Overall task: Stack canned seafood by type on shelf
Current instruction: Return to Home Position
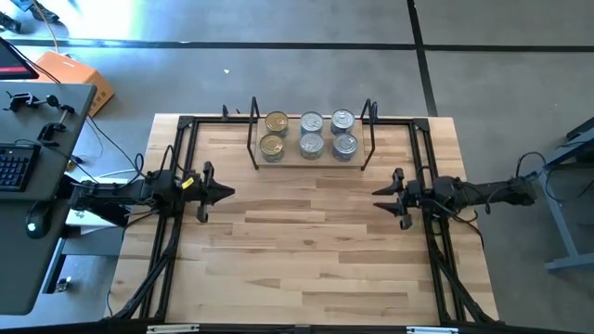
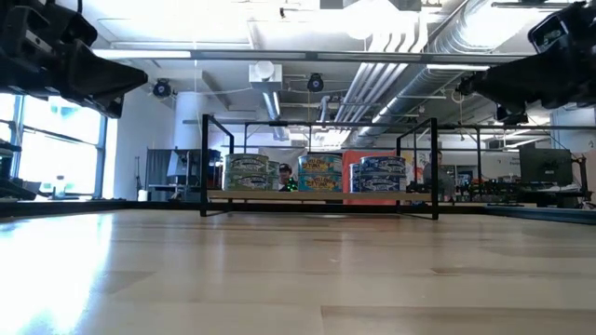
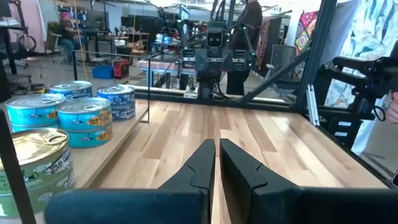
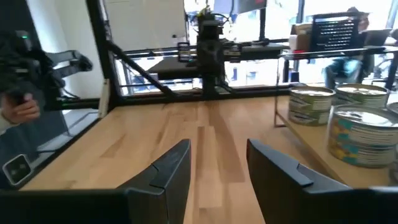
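Squarely crosswise: shelf, tins upright.

- The shelf stands on the table at 12 o'clock, close to the far edge and about midway across it.
- The tins stand on the shelf in three columns running from 9 to 3 o'clock.
- Each column has one stack toward 12 o'clock and one just beside it toward 6 o'clock.
- The front stacks are two tins high.
- The left gripper is over the table at 9 o'clock and the right gripper at 3 o'clock, both pointing inward, apart from the shelf.
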Available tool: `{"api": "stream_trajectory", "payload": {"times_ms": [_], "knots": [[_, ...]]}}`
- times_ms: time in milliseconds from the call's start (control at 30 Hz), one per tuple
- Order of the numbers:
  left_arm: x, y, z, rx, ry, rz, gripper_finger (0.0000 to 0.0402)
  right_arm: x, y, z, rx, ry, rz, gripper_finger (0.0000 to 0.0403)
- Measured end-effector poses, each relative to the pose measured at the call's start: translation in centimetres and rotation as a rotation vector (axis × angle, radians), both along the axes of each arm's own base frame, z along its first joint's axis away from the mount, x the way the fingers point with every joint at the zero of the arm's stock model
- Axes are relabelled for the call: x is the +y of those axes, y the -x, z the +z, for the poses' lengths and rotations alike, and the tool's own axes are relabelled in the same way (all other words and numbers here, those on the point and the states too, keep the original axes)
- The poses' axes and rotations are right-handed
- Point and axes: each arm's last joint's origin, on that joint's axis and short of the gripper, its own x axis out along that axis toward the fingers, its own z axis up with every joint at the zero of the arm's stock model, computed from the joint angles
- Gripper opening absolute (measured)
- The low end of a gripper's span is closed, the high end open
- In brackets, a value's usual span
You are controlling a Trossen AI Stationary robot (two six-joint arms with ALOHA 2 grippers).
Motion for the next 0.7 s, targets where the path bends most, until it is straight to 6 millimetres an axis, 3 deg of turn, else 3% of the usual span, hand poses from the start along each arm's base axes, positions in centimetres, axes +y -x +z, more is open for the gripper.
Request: {"api": "stream_trajectory", "payload": {"times_ms": [333,533,700], "knots": [[0.0,0.0,0.0,0.007,-0.057,0.003,0.0014,-1.3,-0.1,-0.1,0.015,0.059,-0.030,0.0147],[0.0,0.0,0.0,0.008,-0.083,0.003,0.0014,-1.4,-0.3,-0.4,0.053,-0.113,-0.060,0.0147],[0.0,0.0,0.0,0.009,-0.083,0.003,0.0014,-1.4,-0.3,-0.5,0.059,-0.118,-0.061,0.0147]]}}
